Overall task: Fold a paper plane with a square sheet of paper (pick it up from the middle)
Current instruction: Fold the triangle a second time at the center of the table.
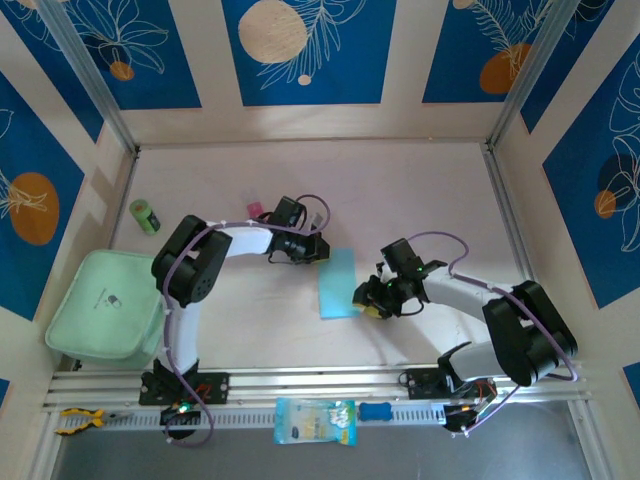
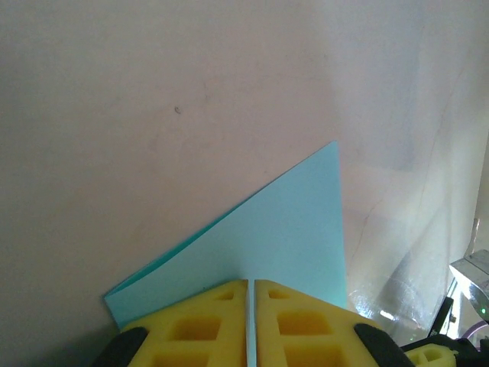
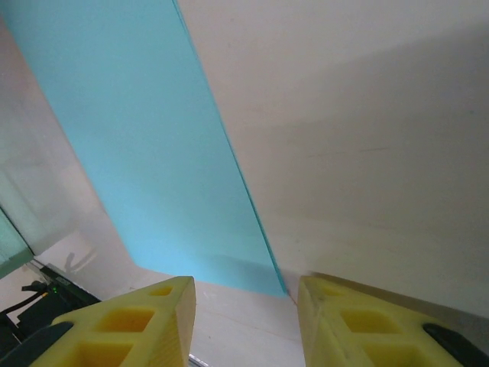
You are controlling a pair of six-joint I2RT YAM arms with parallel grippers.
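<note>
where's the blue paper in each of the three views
Top external: blue paper near centre, between left end effector and right end effector.
Left wrist: blue paper lower centre, under the left end effector.
Right wrist: blue paper upper left, beyond the open right end effector.
Shared landmark: pale tabletop.

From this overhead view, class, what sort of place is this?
Probably a robot test cell: left arm and right arm bolted to a rail, table walled by printed blue panels, paper between the arms.
</note>
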